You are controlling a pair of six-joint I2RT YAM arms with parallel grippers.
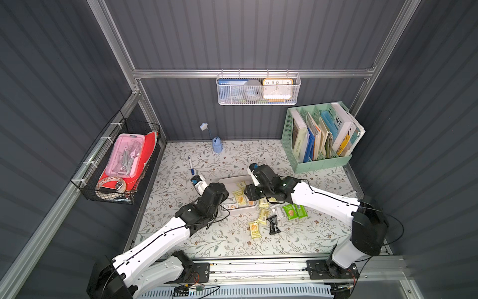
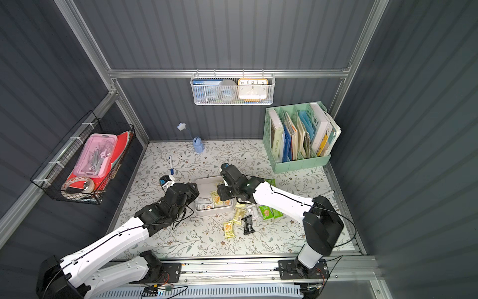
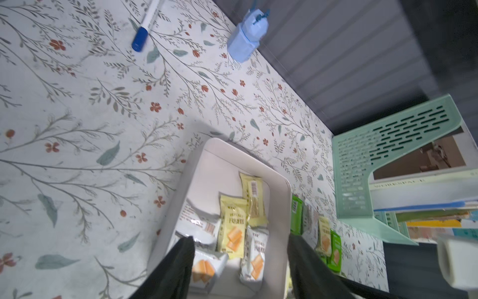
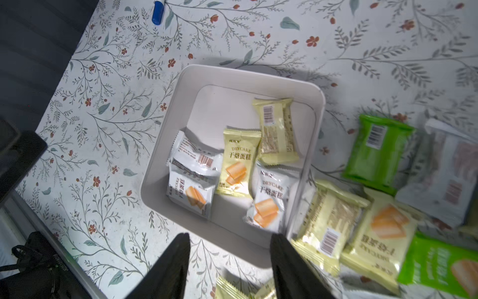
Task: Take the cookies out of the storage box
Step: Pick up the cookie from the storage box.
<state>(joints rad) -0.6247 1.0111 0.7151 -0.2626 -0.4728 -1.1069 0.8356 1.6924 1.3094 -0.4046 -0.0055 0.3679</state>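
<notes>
The white storage box (image 4: 160, 165) sits mid-table, seen in both top views (image 1: 232, 179) (image 2: 207, 179). Several cookies lie inside it: white packets (image 4: 192, 194) and pale yellow ones (image 4: 240, 160). More cookies lie on the table right of and in front of the box: green (image 1: 291, 212), pale yellow (image 1: 254, 229) and one black (image 1: 273, 225). My left gripper (image 3: 240, 248) is open over the box; one finger is above a white packet (image 3: 204, 269), the other by the box's wall. My right gripper (image 4: 230, 240) is open and empty, just above the box's near wall.
A mint-green file holder (image 1: 318, 137) with books stands at the back right. A blue-capped marker (image 1: 191, 165) and a pale blue bottle (image 1: 217, 146) lie behind the box. A wire basket holding a pink case (image 1: 126, 155) hangs on the left wall.
</notes>
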